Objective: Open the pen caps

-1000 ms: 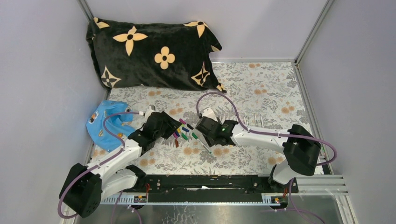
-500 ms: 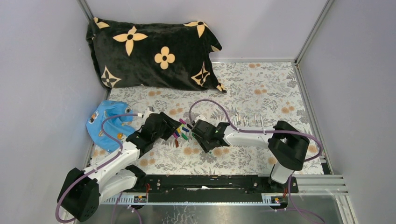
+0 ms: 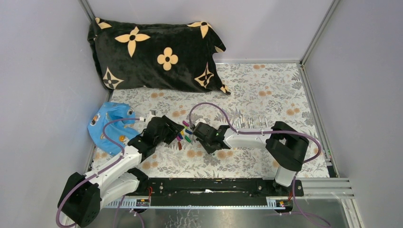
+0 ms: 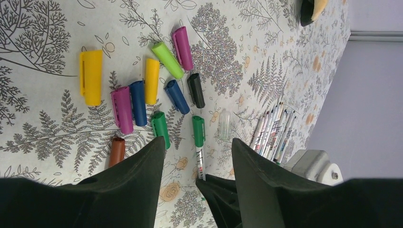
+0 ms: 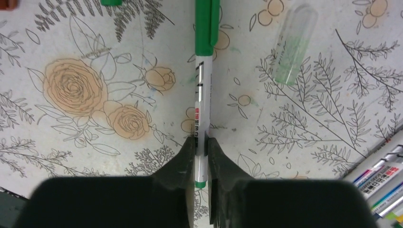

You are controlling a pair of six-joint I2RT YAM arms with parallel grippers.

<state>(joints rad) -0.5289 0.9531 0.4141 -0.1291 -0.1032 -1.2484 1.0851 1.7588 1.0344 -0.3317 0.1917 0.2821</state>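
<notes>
- Though still capped in green, one pen (image 5: 201, 95) lies on the tabletop (image 5: 309, 142), its white barrel pinched in the right gripper (image 5: 200, 142), jaws nearly closed.
- Left gripper (image 4: 197, 145): open wide, holding nothing.
- Loose pen caps (image 4: 138, 102) scattered just beyond its tips.

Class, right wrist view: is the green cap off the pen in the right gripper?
No: the green cap sits on the far end of the pen, whose white barrel the right gripper clamps.
</notes>
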